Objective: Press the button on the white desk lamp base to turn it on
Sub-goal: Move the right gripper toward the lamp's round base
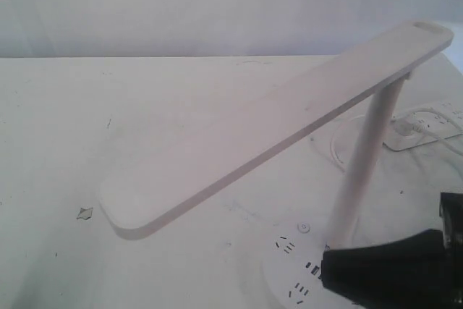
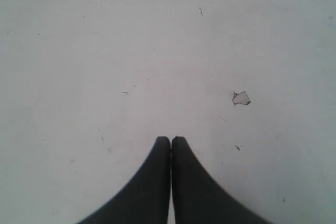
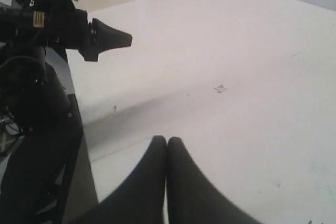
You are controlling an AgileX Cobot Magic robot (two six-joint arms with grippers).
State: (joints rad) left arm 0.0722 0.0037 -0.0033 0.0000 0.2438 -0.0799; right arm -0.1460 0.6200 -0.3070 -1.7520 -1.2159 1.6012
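Note:
The white desk lamp's long flat head (image 1: 275, 124) slants across the exterior view, held up by its slim pole (image 1: 362, 168). The round white desk lamp base (image 1: 271, 280) lies at the bottom edge, showing socket holes (image 1: 287, 246), dark USB ports (image 1: 315, 269) and a small round button (image 1: 304, 227). My right gripper (image 1: 325, 269) (image 3: 167, 139) is shut and empty; its black tip is over the base by the USB ports, a little short of the button. My left gripper (image 2: 170, 139) (image 3: 113, 39) is shut, empty, over bare table and outside the exterior view.
A white power strip (image 1: 427, 124) with a plug and a looping white cord lies behind the pole at the right. A small chipped spot (image 1: 85, 213) (image 2: 241, 98) marks the white tabletop. The left arm's black body (image 3: 31, 93) stands at the table's edge.

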